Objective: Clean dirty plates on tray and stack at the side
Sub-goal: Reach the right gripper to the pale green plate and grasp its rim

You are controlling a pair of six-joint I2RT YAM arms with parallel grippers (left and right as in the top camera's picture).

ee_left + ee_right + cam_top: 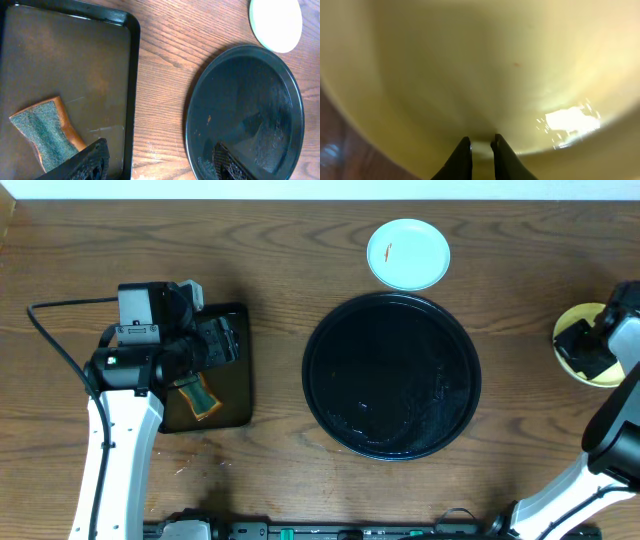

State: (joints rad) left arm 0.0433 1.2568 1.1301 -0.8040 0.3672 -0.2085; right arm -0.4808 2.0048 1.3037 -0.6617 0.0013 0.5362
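The round black tray (392, 375) lies mid-table with no plate on it; it also shows in the left wrist view (245, 100). A mint-green plate (408, 253) with a small orange smear rests on the wood just beyond the tray's far rim (276, 22). At the table's right edge is a yellow plate (580, 313), with my right gripper (585, 345) over it. In the right wrist view that plate (480, 65) fills the frame and my right gripper (482, 145) is nearly closed inside it, not gripping the rim. My left gripper (162, 165) hangs open and holds nothing.
A rectangular black tray (235, 380) lies at the left under my left arm, holding a green-and-orange sponge (198, 395), also seen from the left wrist (45, 132). Bare wood tabletop (280, 270) surrounds both trays. A black cable (50, 330) loops at the far left.
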